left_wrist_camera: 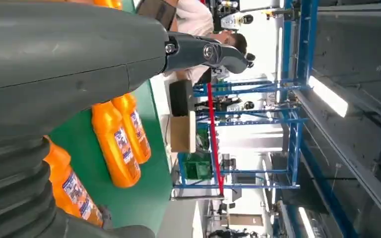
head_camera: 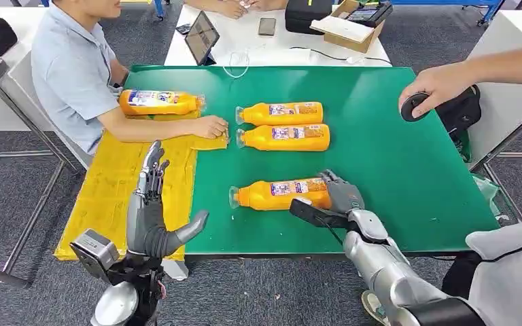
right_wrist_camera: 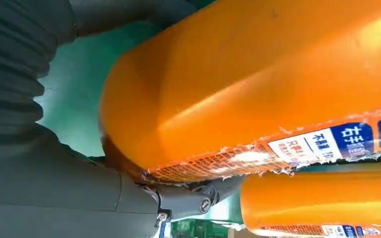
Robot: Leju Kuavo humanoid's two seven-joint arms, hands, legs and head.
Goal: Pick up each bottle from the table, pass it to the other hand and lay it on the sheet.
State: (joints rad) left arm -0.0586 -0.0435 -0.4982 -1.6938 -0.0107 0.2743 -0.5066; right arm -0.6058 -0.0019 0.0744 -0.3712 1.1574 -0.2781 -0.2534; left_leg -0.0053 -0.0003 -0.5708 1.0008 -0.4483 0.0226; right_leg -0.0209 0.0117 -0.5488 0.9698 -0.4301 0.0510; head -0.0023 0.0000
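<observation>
I am at the pick-up step. My right hand (head_camera: 336, 197) sits at the base end of the nearest orange bottle (head_camera: 282, 194), which lies on its side on the green table (head_camera: 394, 156), cap pointing toward the yellow sheet (head_camera: 112, 183). The right wrist view shows my thumb under the bottle's base and its body pressed against my palm, but I cannot tell whether my fingers have closed round it. My left hand (head_camera: 151, 210) is raised over the near edge of the sheet, fingers spread, holding nothing.

Next, I judge, comes a lift and a carry toward the sheet side to meet my left hand.

Two more orange bottles (head_camera: 282, 125) lie side by side farther from the sheet's near edge, and a fourth bottle (head_camera: 160, 102) already rests on the sheet beside a person's hand (head_camera: 211, 126).

The labels carry blue and white panels with Chinese writing, which I cannot read reliably.
</observation>
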